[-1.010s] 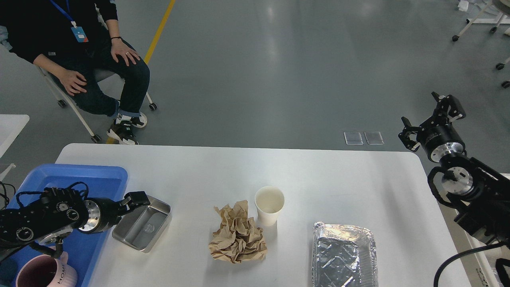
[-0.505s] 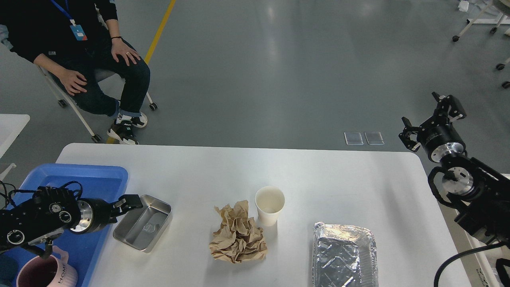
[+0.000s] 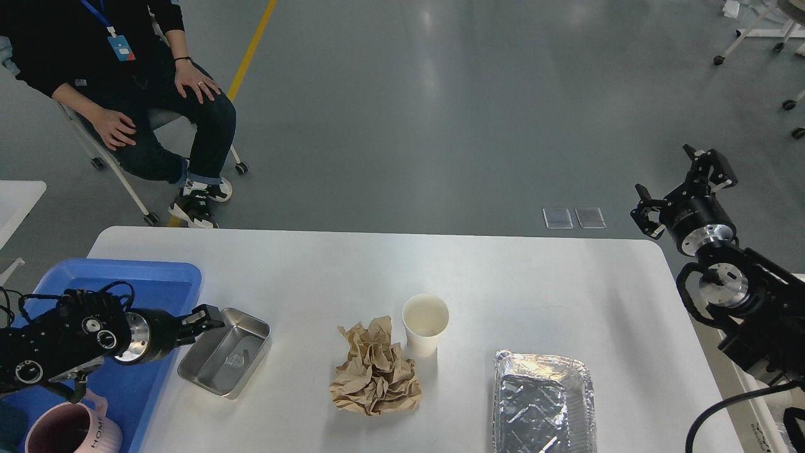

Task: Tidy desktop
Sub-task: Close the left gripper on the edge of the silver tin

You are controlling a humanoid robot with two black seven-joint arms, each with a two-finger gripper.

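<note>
The white desktop (image 3: 503, 277) carries a steel tray (image 3: 229, 355), a crumpled brown paper (image 3: 376, 371), a white paper cup (image 3: 426, 322) and a foil tray (image 3: 544, 402). My left gripper (image 3: 204, 316) is low at the steel tray's left rim, between it and the blue tray (image 3: 157, 277). Its fingers are dark and I cannot tell whether they hold the rim. My right gripper (image 3: 678, 187) is open and empty, raised beyond the desktop's right far corner, over the floor.
A pink mug (image 3: 72, 431) stands in the blue tray at the near left. A seated person (image 3: 126, 82) is beyond the far left corner. A second white table edge (image 3: 16, 195) is at the left.
My left gripper has barely moved at the steel tray's left rim. The steel tray has barely shifted. The right arm has not moved.
</note>
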